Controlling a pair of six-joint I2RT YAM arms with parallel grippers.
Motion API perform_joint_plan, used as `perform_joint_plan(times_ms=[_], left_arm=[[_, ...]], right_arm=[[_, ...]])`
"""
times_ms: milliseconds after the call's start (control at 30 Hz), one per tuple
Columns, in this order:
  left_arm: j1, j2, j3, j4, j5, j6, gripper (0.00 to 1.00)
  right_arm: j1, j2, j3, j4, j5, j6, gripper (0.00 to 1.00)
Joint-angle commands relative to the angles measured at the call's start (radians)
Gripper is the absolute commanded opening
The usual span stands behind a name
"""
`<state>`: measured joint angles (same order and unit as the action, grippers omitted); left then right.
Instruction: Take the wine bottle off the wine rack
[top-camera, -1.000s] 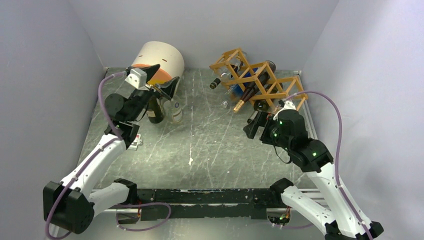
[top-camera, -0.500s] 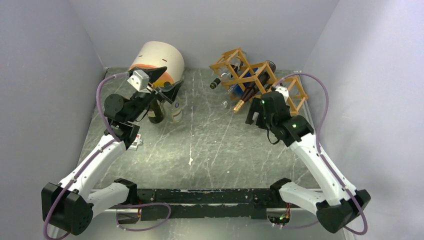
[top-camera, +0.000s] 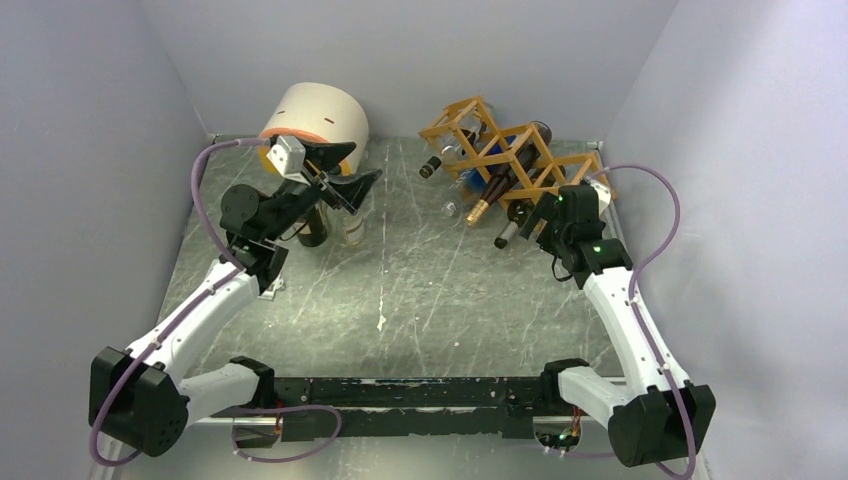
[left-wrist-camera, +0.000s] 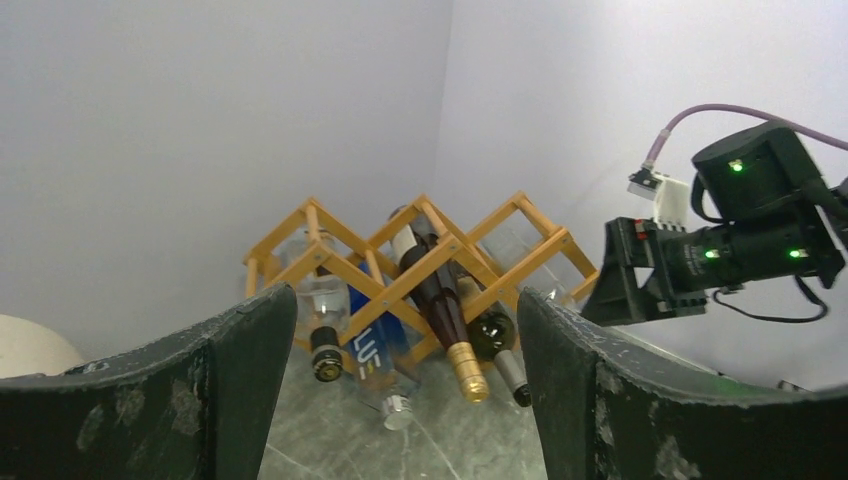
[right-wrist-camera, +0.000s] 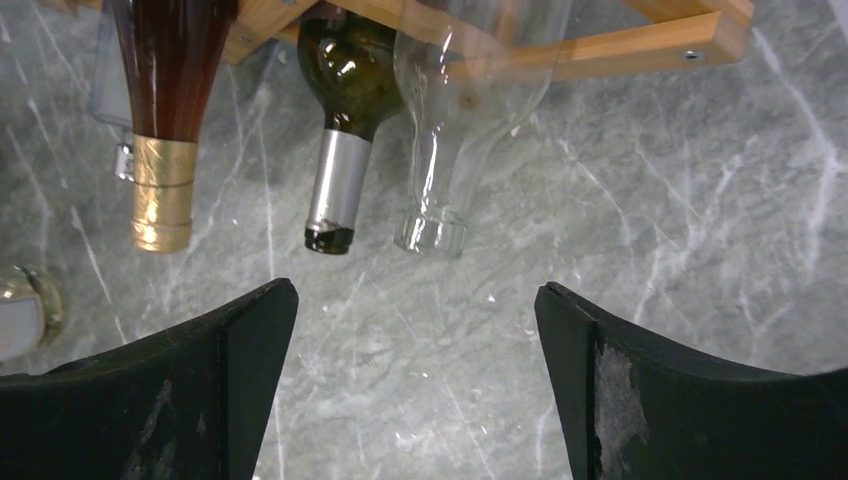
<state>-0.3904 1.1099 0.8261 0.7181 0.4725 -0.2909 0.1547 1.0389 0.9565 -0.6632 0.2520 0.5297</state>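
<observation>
The wine rack, an orange-tan wooden lattice, stands at the back right with several bottles lying in it, necks toward the table's middle. In the right wrist view a gold-foil wine bottle, a dark green bottle with a silver neck and a clear glass bottle stick out of the rack. My right gripper is open just short of their mouths and touches none of them; from above the right gripper is beside the rack's near end. My left gripper is open and empty, raised at the back left, facing the rack.
A cream and orange cylinder stands in the back left corner. A dark upright bottle and a clear one stand below the left gripper. Grey walls close in on three sides. A small card lies by the left arm.
My right arm has swung back and right, up to the rack, its gripper now facing the bottle necks. The left gripper has shifted a little to the right.
</observation>
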Motion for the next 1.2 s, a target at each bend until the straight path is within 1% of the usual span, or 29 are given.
perform_joint_plan(times_ms=[0,67,200,333,467,567,667,733,900,1033,1167], left_arm=[[-0.035,0.002,0.044,0.0,0.005,-0.037,0.84],[-0.053,-0.007,0.047,-0.016,-0.005,-0.008,0.84],[-0.081,-0.02,0.047,-0.03,-0.019,0.012,0.84],[-0.124,-0.023,0.044,-0.055,-0.047,0.084,0.84],[-0.146,-0.026,0.055,-0.093,-0.068,0.134,0.84],[-0.15,-0.031,0.048,-0.082,-0.068,0.13,0.84],[-0.154,-0.039,0.052,-0.093,-0.072,0.142,0.84],[-0.155,-0.041,0.042,-0.082,-0.08,0.14,0.84],[-0.163,-0.037,0.047,-0.072,-0.045,0.144,0.84],[-0.178,-0.043,0.037,-0.068,-0.059,0.165,0.85],[-0.18,-0.042,0.039,-0.076,-0.064,0.171,0.85]], right_arm=[[-0.035,-0.003,-0.044,0.161,-0.06,0.034,0.92],[-0.049,-0.005,-0.064,0.202,-0.074,0.043,0.89],[-0.074,-0.005,-0.111,0.289,-0.102,0.075,0.87],[-0.077,0.007,-0.148,0.32,-0.089,0.111,0.82],[-0.081,-0.021,-0.212,0.368,-0.05,0.137,0.82],[-0.088,-0.012,-0.233,0.419,-0.05,0.104,0.8],[-0.092,0.05,-0.215,0.401,-0.033,0.089,0.75],[-0.095,0.072,-0.213,0.412,-0.048,0.086,0.7],[-0.1,0.084,-0.245,0.481,-0.085,0.09,0.65],[-0.103,0.087,-0.256,0.502,-0.079,0.101,0.6],[-0.118,0.1,-0.262,0.517,-0.079,0.105,0.59]])
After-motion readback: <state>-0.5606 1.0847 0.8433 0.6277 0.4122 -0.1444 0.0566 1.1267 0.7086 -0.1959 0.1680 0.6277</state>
